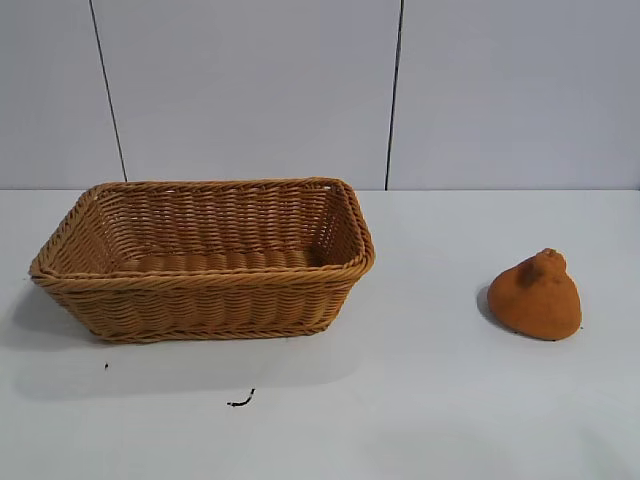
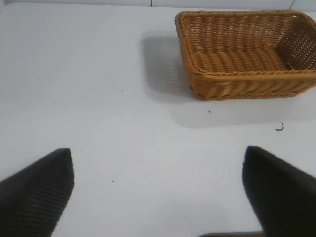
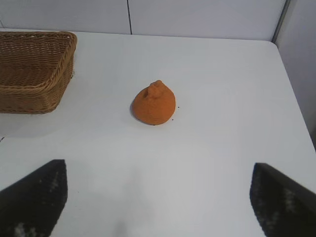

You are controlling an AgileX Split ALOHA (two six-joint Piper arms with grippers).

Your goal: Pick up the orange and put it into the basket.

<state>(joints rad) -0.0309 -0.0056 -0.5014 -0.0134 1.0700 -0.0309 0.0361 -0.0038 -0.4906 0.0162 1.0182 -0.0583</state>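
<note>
The orange (image 1: 537, 296), dull orange-brown and cone-shaped with a small knob on top, sits on the white table at the right; it also shows in the right wrist view (image 3: 154, 103). The tan wicker basket (image 1: 205, 285) stands at the left and is empty; it also shows in the left wrist view (image 2: 247, 74) and the right wrist view (image 3: 34, 74). Neither arm shows in the exterior view. My right gripper (image 3: 158, 195) is open and empty, some way short of the orange. My left gripper (image 2: 158, 190) is open and empty, away from the basket.
A small dark squiggle (image 1: 241, 401) and a dark speck (image 1: 106, 366) lie on the table in front of the basket. The white table (image 1: 400, 400) runs back to a grey panelled wall (image 1: 250, 90). The table's side edge (image 3: 291, 94) lies beyond the orange.
</note>
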